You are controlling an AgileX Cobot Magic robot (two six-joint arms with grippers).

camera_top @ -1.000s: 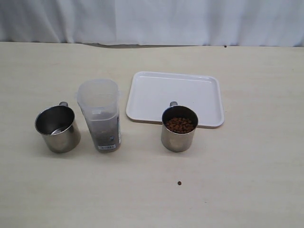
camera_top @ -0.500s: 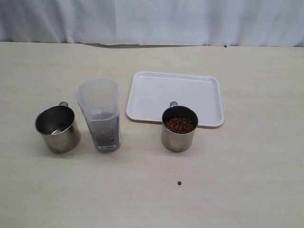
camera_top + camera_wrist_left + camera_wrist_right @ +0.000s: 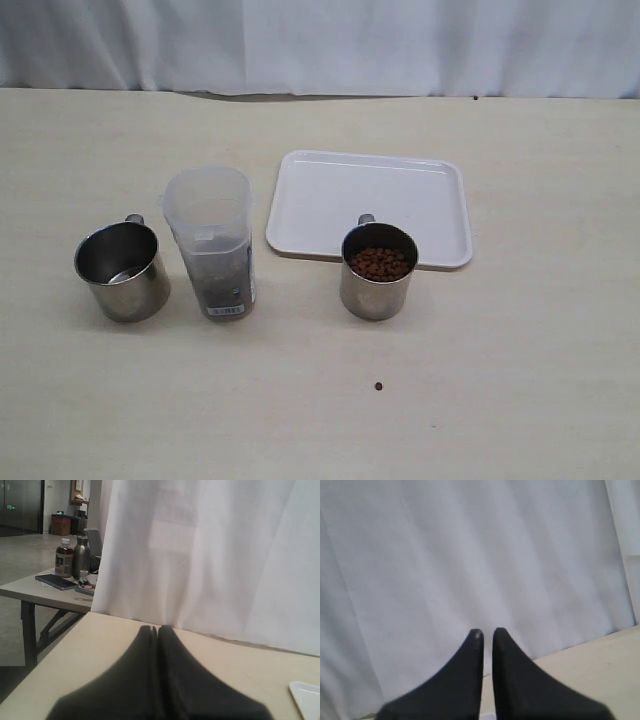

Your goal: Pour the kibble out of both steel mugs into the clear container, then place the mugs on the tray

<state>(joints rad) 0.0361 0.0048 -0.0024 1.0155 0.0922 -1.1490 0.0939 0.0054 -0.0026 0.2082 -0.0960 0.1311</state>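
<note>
On the pale tabletop (image 3: 520, 380), a shiny steel mug (image 3: 378, 290) of small dark-brown kibble pellets (image 3: 378, 263) is set at the near edge of the flat white rectangular tray (image 3: 368, 190). A second steel mug (image 3: 121, 285) is set at the left, just beside the tall translucent plastic container (image 3: 208, 215). Both the left jaws and the right jaws are seen closed together, with nothing held.

I see the left steel mug (image 3: 121, 272) upright and empty, handle to the far side. Just right of it, the clear container (image 3: 212, 215) stands upright, its lower part grey and see-through. The right steel mug (image 3: 378, 290) stands upright, holding kibble, against the near rim of the flat white tray (image 3: 370, 190). One stray pellet (image 3: 379, 386) lies nearer, apart.
</note>
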